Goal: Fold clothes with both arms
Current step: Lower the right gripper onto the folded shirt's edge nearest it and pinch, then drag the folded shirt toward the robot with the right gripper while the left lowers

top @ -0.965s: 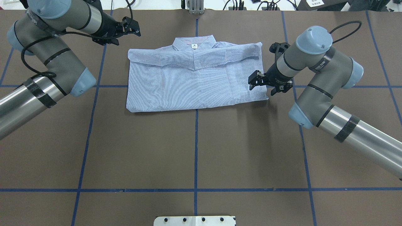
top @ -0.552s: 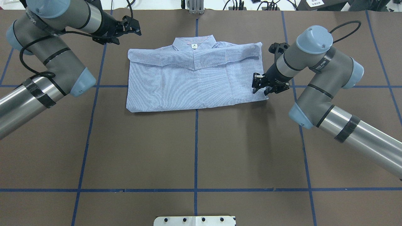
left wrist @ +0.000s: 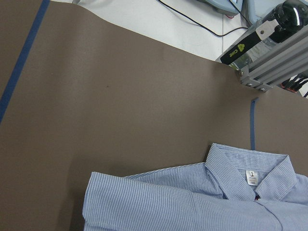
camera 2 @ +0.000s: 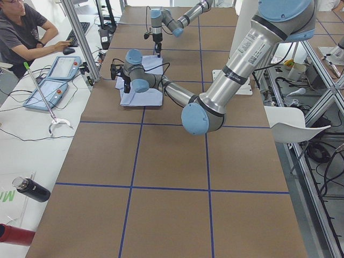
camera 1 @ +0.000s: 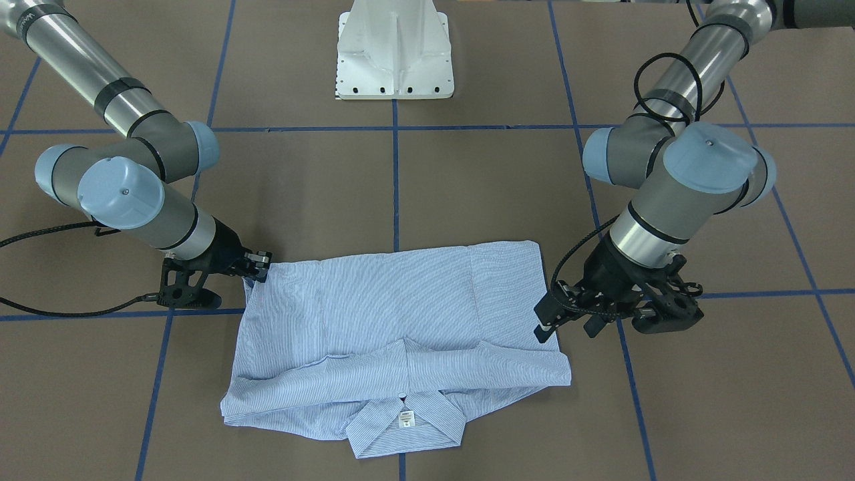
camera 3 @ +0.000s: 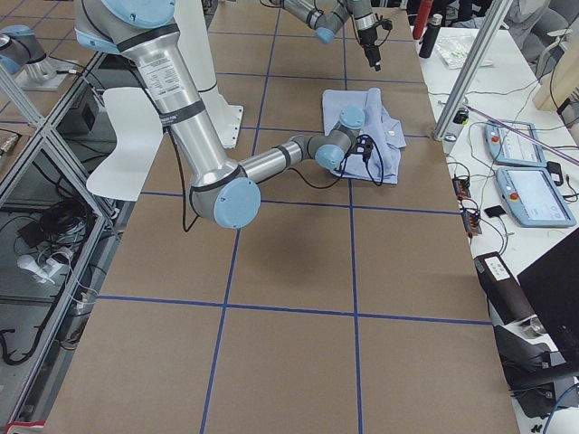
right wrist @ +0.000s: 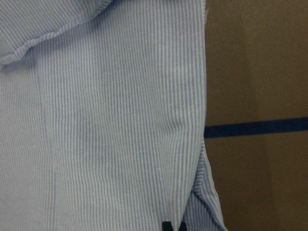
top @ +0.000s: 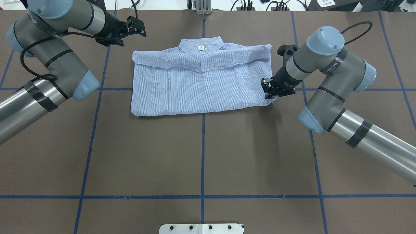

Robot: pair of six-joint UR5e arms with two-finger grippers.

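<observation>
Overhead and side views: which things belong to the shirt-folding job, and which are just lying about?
Belong to the job:
shirt, partly folded on the table
right gripper, shut on the shirt's side edge
left gripper, open, clear of the shirt

Lying about:
black bottle
screen pendants on the side bench
person at a keyboard

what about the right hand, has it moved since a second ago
Yes. In the overhead view the right hand has shut and shifted slightly inward onto the shirt's right edge, just nearer than the blue tape line, bunching that corner.
</observation>
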